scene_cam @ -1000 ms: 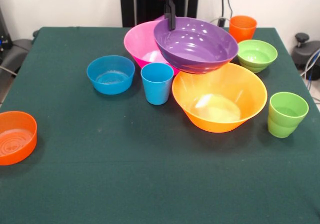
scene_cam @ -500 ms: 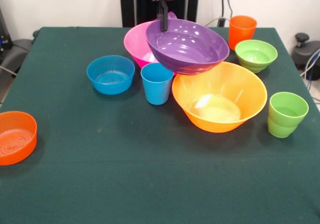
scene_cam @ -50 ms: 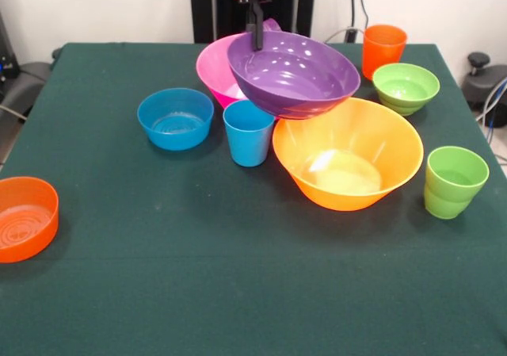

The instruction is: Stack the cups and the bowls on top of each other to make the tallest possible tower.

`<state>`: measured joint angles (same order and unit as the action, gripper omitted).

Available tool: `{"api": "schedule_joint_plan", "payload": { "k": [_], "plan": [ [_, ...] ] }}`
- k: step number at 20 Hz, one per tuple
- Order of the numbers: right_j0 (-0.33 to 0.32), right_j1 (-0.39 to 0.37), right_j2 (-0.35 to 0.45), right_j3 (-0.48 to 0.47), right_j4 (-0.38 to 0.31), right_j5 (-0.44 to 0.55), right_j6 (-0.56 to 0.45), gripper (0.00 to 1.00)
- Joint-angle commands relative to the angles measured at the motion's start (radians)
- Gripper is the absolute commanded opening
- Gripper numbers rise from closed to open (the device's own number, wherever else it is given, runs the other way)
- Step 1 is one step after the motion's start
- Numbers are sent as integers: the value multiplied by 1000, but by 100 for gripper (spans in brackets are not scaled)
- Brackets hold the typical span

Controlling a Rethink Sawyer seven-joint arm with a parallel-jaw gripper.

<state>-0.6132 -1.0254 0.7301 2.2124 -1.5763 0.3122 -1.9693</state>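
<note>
My gripper (scene_cam @ -50 ms: 256, 37) is shut on the far rim of the purple bowl (scene_cam @ -50 ms: 295, 74), which hangs tilted above the table. The bowl overlaps the pink bowl (scene_cam @ -50 ms: 215, 69) behind it and the far edge of the large yellow-orange bowl (scene_cam @ -50 ms: 347, 154). A sky blue cup (scene_cam @ -50 ms: 249, 132) stands just under the purple bowl's left side. The small blue bowl (scene_cam @ -50 ms: 175, 117) is left of it. At the back right are an orange cup (scene_cam @ -50 ms: 383, 48) and a small green bowl (scene_cam @ -50 ms: 406, 87). A lime green cup (scene_cam @ -50 ms: 454, 181) stands at the right. A small orange bowl (scene_cam @ -50 ms: 24, 216) lies at the left edge.
The dark green tablecloth (scene_cam @ -50 ms: 238, 292) covers the table. Dark equipment and cables sit off the table at the left edge (scene_cam @ -50 ms: 20, 78) and right edge (scene_cam @ -50 ms: 487, 78).
The gripper has carried the purple bowl to the left, from over the yellow-orange bowl toward the pink bowl. Everything else stays where it was.
</note>
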Motion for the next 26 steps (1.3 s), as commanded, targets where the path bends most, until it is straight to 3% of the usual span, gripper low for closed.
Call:
{"api": "schedule_joint_plan", "payload": {
  "k": [1,17,26],
  "plan": [
    [54,51,-48,21,-115,-96,414,0],
    [105,45,-91,19,-267,-130,562,0],
    [63,44,6,71,-397,-66,691,0]
  ]
}}
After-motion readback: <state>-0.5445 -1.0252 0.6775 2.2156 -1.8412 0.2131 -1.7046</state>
